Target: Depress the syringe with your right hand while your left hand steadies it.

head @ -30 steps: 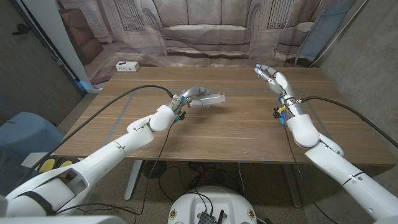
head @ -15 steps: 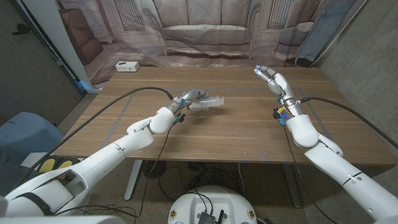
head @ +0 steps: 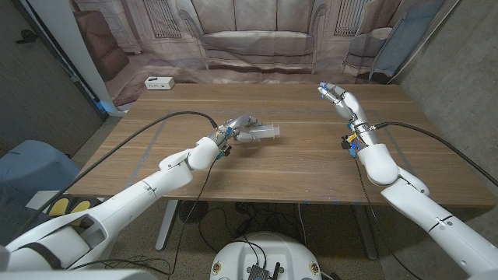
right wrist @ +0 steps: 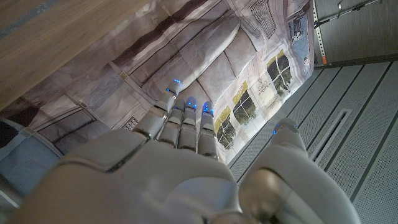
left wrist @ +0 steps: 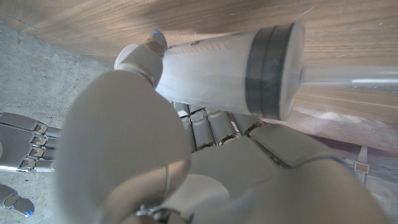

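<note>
Wooden tabletop [head: 264, 167] spans head view, printed backdrop behind far edge. Left hand [head: 237, 127] near tabletop middle, fingers wrapped around syringe [head: 263, 133], held above the wood with barrel roughly level. Left wrist view: clear barrel, dark plunger seal near one end, rod running out beyond; contents cannot tell. Right hand [head: 339, 99] raised over far right of tabletop, well apart from syringe, fingers extended and apart, holding nothing. Small white box [head: 159, 82] at far left edge.
</note>
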